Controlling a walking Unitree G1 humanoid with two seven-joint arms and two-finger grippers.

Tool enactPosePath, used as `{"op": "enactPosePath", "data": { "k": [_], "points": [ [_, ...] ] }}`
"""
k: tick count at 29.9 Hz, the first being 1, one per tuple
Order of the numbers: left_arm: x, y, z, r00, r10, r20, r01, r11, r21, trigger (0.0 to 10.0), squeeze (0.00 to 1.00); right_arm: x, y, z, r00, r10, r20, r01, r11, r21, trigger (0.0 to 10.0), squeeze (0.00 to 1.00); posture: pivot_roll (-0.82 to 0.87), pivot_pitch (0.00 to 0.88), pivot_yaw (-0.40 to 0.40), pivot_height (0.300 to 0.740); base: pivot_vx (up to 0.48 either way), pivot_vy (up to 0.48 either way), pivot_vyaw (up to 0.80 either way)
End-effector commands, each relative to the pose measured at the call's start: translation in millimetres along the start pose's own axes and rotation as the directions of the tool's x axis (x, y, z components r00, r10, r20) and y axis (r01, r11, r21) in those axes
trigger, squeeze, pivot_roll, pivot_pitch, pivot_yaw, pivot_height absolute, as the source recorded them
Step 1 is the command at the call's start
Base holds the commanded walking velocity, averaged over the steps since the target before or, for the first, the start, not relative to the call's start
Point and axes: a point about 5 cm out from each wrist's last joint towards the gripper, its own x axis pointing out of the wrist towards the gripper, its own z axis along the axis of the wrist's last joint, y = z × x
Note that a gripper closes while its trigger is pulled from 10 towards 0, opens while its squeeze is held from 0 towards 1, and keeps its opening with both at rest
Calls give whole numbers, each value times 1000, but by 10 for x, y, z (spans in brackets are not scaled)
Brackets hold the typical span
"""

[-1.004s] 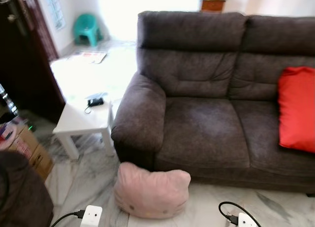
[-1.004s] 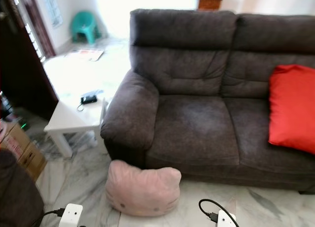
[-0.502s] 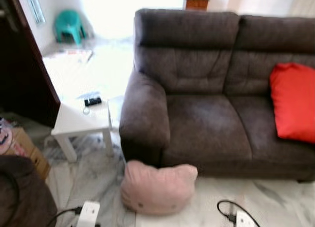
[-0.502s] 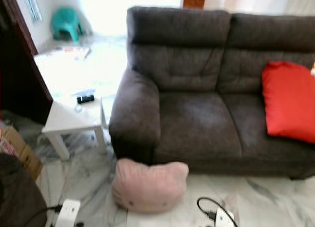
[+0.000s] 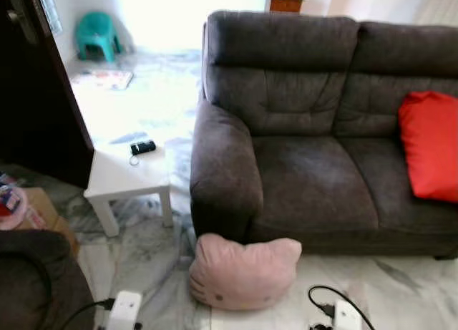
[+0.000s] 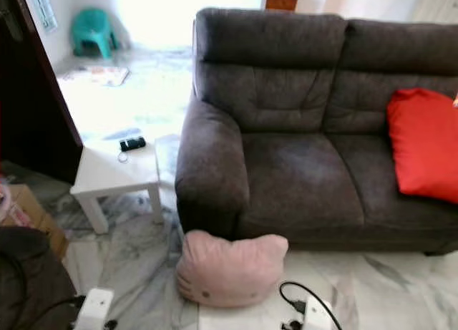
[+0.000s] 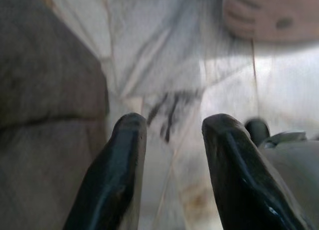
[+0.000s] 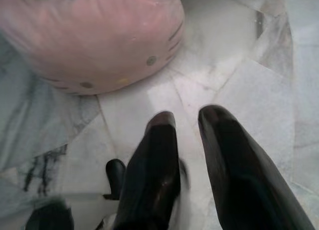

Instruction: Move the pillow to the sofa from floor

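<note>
Pillow [image 5: 245, 272] lay on marble floor [image 5: 143, 251], touching sofa [image 5: 315, 180] front.
Left gripper [image 7: 169, 135] and right gripper [image 8: 187, 127] hung near; fingers apart.

I note a white side table [image 5: 122, 176] on the marble floor [image 5: 147, 248]; a small black device [image 5: 143, 147] lies on its top. Beyond the table: a teal plastic stool [image 5: 95, 35] and papers [image 5: 104, 78]. Nearer than the table: a cardboard box [image 5: 32, 210].
</note>
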Motion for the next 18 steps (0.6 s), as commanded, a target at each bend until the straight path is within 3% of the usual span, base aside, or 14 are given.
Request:
{"op": "enactPosePath", "data": {
  "k": [1, 4, 18],
  "points": [
    [7, -68, 37, 1000, -22, 12, 22, 1000, -5, 10000, 0, -10, -85, 1, 1000, -22, 0, 22, 1000, 5, 10000, 0, 18, 0, -34, 740, 0, 0, 0],
    [5, -60, 31, 1000, -22, 12, 22, 1000, -5, 10000, 0, -10, -84, 0, 1000, -22, 0, 22, 1000, 5, 10000, 0, 16, 0, -32, 740, 0, 0, 0],
    [13, -82, 59, 1000, -23, 12, 23, 1000, 5, 10000, 0, -10, -80, -2, 1000, -20, -1, 20, 1000, 4, 10000, 0, 18, 0, -32, 740, 257, 0, 0]
  ]
}}
